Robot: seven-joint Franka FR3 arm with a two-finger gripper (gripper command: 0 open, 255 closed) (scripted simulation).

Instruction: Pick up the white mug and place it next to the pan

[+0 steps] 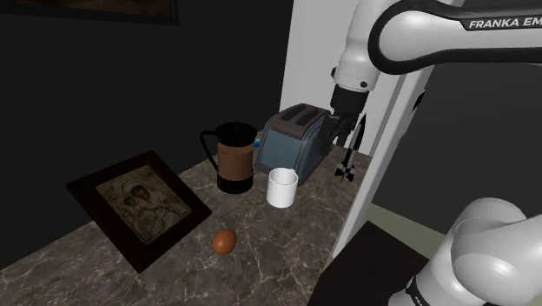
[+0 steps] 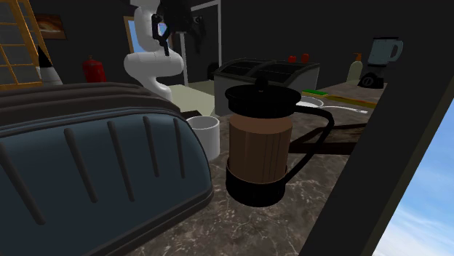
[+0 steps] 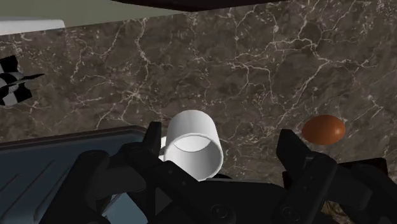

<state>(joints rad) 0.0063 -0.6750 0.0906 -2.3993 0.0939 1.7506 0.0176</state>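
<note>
fingers first: the gripper (image 3: 219, 134) has its two black fingers standing well apart with nothing between them touching, and it hangs above the white mug (image 3: 191, 141), clear of it. the mug sits upright on the marble counter (image 3: 267, 63), mouth up, and from the wrist view it lines up closer to one finger than the other.

that offset is what i'd worry about. if you drop straight down, my guess is the near finger lands on the rim instead of passing outside the wall, and tips or shoves the mug. the toaster (image 1: 291, 139) is just beside the mug, so the same finger could clip its body on the way down. the french press (image 1: 234, 156) is near on the other side, so a shoved mug could knock it. the brown egg (image 3: 323, 129) is further out but loose, and it'd probably roll if a carried mug brushes it.

beyond that there's a framed picture (image 1: 139, 204) propped at a tilt on the dark veined stone. a white wall edge sits beside the counter, with a dim wall behind.
</note>
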